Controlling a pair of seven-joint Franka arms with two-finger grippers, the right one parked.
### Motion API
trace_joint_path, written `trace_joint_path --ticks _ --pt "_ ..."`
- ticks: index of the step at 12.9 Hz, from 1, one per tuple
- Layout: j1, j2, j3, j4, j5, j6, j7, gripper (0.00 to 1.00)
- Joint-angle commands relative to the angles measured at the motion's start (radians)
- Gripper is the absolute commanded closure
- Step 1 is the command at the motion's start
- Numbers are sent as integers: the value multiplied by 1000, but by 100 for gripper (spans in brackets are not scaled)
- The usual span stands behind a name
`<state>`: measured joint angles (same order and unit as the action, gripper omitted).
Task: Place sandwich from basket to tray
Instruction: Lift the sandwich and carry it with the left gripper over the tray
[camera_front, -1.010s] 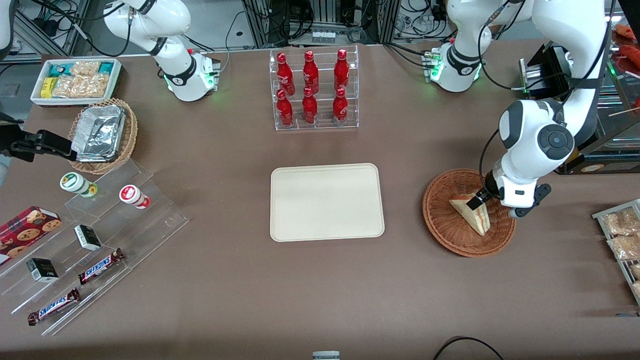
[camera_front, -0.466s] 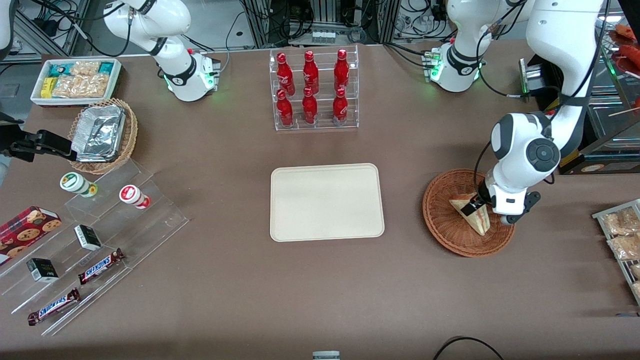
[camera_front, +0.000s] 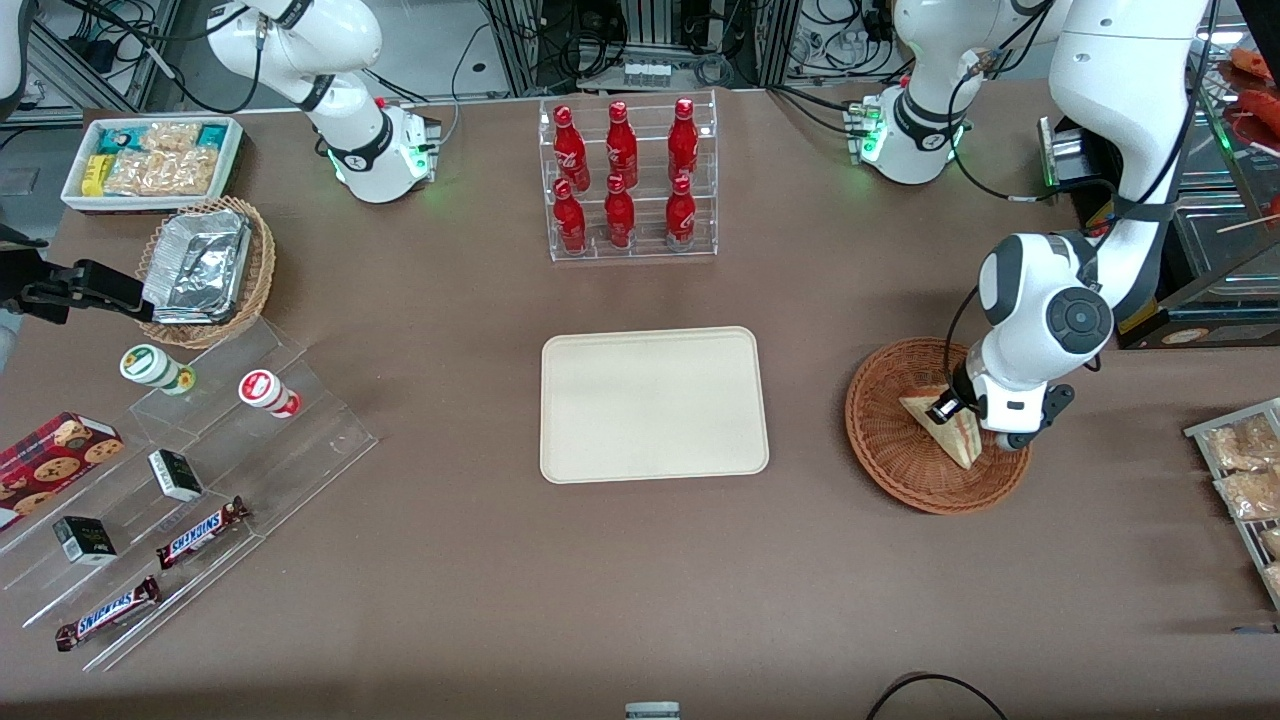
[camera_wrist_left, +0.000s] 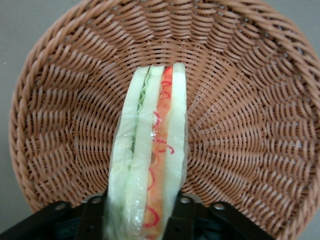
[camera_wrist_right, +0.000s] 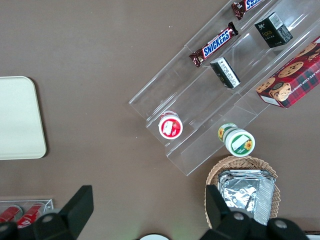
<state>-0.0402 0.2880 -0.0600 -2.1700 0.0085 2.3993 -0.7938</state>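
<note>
"SNICKERS" on two brown bars (camera_front: 201, 532) (camera_front: 108, 612) lying on the clear stepped display (camera_front: 190, 480); same word on one bar (camera_wrist_right: 216, 44) in the right wrist view. Nothing else legible.

Gripper (camera_front: 948, 407) at the sandwich (camera_front: 945, 430) in the basket (camera_front: 885, 440).

Gripper (camera_front: 948, 408) low, fingers (camera_wrist_left: 94, 215) closed.

The claw (camera_front: 948, 409) grips the sandwich (camera_front: 945, 428) over the basket (camera_front: 885, 440).

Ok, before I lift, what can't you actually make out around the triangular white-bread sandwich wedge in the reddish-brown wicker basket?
- Gripper fingertips: in the left wrist view they show on either side of the triangular white-bread sandwich; in the front view the arm's wrist hides all but one.
- Whether the fingers press the bread: not visible in either view.
- Underside of the sandwich against the reddish-brown wicker basket: hidden by the wedge itself.
- Basket rim nearest the wrist camera: cut off by the picture's edge.
</note>
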Motion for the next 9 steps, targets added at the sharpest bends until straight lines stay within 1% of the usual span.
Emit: trace_joint_path --ticks 1,2,3,4,5,7,9 --pt "5 -52 -6 86 1 -159 16 100" --pt "-3 -46 -7 143 1 -233 21 100" --pt "-9 -33 -15 179 2 -268 24 100" --pt "-30 -24 -38 203 4 -290 39 100" --pt "-53 -23 -46 213 4 -295 94 100" --pt "-131 -18 -52 214 -4 -296 158 100" --pt "-231 17 -52 260 -10 -296 166 100"
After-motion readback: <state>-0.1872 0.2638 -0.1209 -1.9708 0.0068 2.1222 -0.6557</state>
